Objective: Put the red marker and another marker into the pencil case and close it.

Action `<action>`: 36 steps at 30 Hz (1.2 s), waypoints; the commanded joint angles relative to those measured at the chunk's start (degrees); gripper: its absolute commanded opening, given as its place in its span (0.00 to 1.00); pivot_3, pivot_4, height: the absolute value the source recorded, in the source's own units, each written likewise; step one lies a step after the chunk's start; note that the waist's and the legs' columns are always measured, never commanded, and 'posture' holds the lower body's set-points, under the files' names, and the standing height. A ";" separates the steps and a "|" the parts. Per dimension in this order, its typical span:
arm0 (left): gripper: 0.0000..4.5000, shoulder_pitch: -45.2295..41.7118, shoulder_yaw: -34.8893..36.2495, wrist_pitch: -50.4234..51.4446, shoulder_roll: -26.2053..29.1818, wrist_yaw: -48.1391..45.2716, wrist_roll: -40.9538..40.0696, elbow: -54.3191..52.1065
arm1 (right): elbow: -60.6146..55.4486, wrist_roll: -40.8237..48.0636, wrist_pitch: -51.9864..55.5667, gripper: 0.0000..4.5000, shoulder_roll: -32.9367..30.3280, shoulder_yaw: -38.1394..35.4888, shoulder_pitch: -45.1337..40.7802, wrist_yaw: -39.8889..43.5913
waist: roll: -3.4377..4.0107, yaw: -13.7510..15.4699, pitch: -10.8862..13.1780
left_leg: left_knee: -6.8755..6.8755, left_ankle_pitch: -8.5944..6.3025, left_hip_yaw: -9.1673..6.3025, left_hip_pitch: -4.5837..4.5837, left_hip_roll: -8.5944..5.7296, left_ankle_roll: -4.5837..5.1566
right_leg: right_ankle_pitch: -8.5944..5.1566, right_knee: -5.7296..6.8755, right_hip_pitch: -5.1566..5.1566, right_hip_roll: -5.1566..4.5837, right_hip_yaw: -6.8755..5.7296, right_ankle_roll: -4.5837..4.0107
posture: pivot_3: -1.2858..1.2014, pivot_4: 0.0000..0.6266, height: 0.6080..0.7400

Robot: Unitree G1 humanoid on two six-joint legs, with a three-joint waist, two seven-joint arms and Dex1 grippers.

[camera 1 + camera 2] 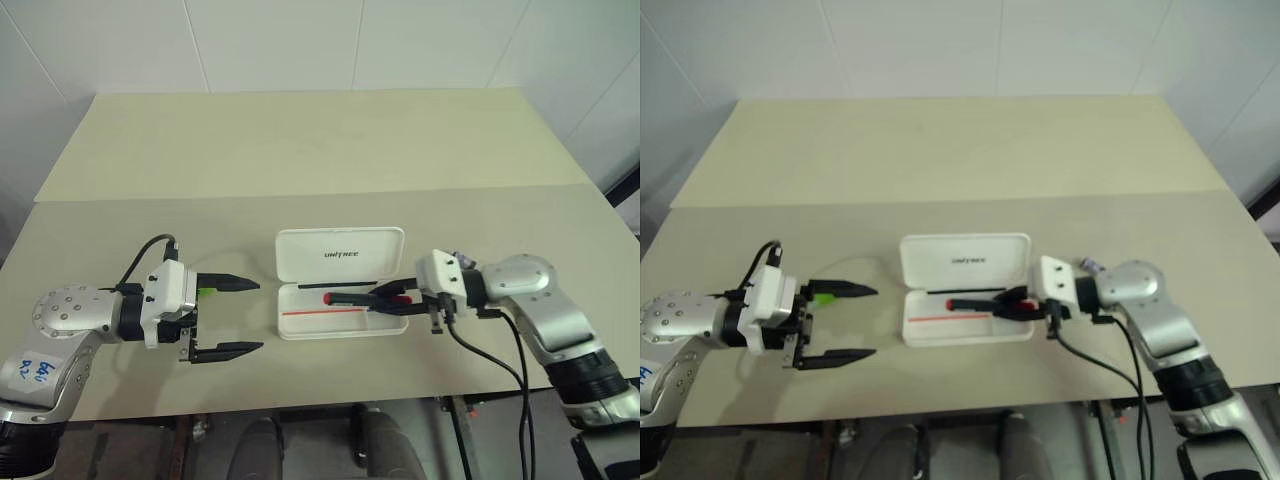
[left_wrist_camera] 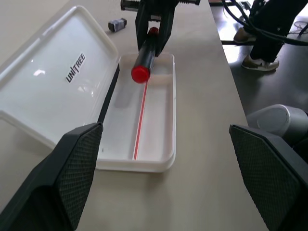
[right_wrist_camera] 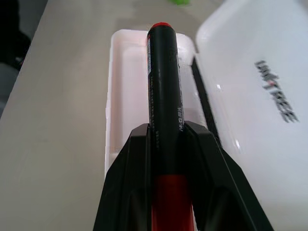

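We see the pencil case [image 1: 340,285] lying open near the middle of the table [image 1: 300,150]. It is a flat white plastic box with rounded corners. Its lid stands back on the far side and bears "UNITREE" in dark letters. The near half is a shallow tray with a thin red line running along its floor.

The right pincer [image 1: 385,297] is clamped on the red marker [image 1: 350,297], a slim marker with a black barrel and red ends. The marker lies about level and points left, along the length of the tray. It hangs above the tray; in the left wrist view its free end stands clear of the tray floor. The right wrist view shows both fingers [image 3: 130,183] pressed against the barrel, with a red section behind them.

The left pincer [image 1: 245,316] hovers to the left of the case, its two black fingers spread wide and holding nothing. They point right, toward the left end of the case, and stand apart from it.

The green marker [image 1: 206,291] lies on the table close beside the far finger of the left pincer. We see only a small bright green part of it.

A small grey stub [image 2: 117,23] lies on the table beyond the right end of the lid.

The far half of the table is bare up to the wall. A seam crosses the table behind the lid. The near edge runs just in front of the tray.
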 commanded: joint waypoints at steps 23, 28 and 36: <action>1.00 -0.88 -1.82 0.01 -0.69 3.40 -0.35 -2.83 | 14.44 -5.46 -11.28 0.36 9.30 2.22 -9.70 0.69 | 0.02 -0.10 0.01 | 0.02 0.01 0.01 0.10 0.02 0.00 | -0.05 0.55 -0.15 0.03 0.01 -0.08 | 0.52 0.24 1.00; 1.00 -1.64 -2.31 -0.16 -0.61 3.08 -0.41 -2.13 | 7.97 -1.86 -7.85 0.43 9.40 0.50 -7.96 -0.32 | 0.06 -0.11 0.03 | 0.01 0.01 0.01 0.09 0.05 0.00 | -0.05 0.58 -0.17 0.05 0.01 -0.08 | 0.52 0.24 1.00; 1.00 -1.94 -2.65 -0.12 -0.66 2.89 -0.63 -2.10 | -7.74 6.52 5.22 0.43 5.26 -5.14 -1.65 -3.01 | 0.08 0.05 0.05 | 0.02 -0.02 0.02 0.04 0.06 -0.04 | -0.07 0.53 -0.18 0.04 0.01 -0.10 | 0.52 0.24 1.00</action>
